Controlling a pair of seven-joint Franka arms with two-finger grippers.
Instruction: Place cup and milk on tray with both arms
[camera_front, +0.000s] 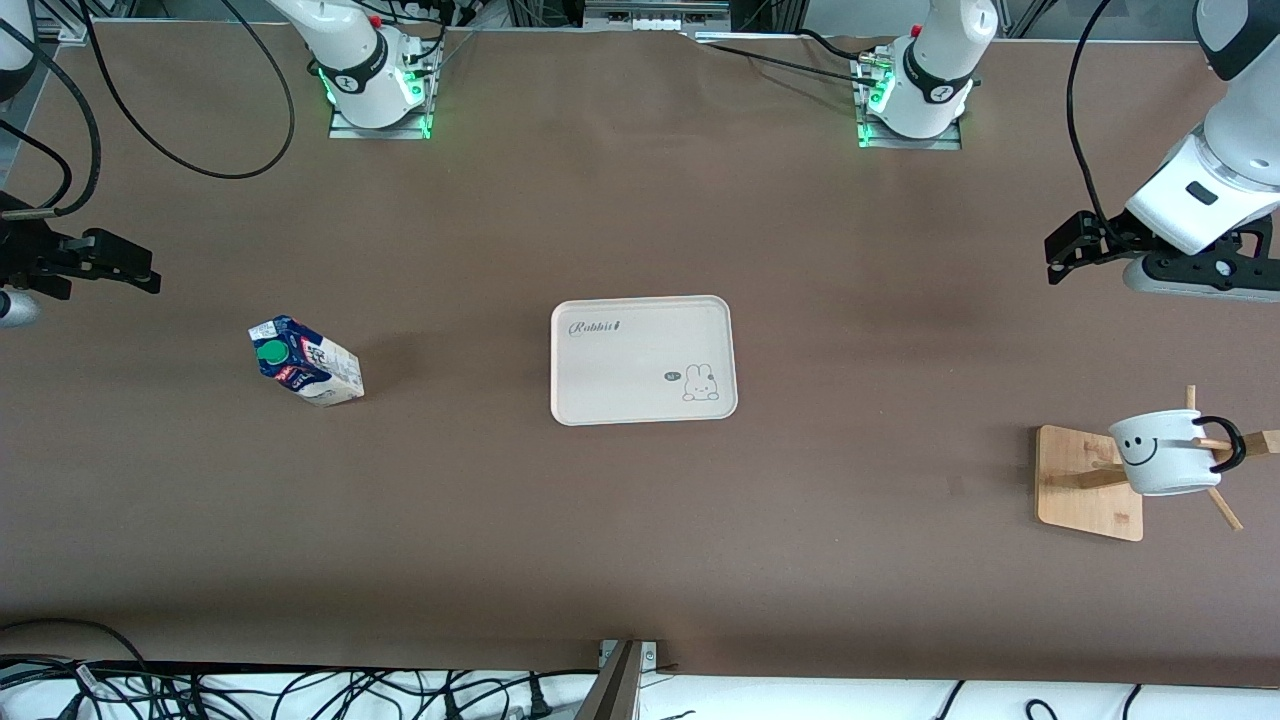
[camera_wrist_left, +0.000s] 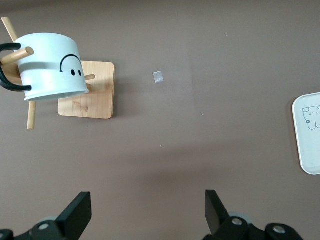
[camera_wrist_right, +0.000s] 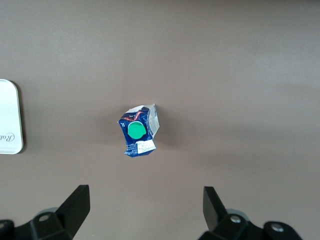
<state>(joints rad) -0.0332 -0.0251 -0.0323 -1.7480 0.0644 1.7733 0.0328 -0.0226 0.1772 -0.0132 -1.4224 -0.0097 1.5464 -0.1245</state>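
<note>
Brown table, both claws wide, left claw, right claw, tray cropped.

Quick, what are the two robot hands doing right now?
Left gripper: open, empty, above the table near the cup.
Right gripper: open, empty, above the milk.

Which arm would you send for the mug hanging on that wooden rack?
The left. Its gripper hangs open over the table at the end where the cup hangs on the rack. The right gripper, also open, is by the milk, with the tray between.
</note>
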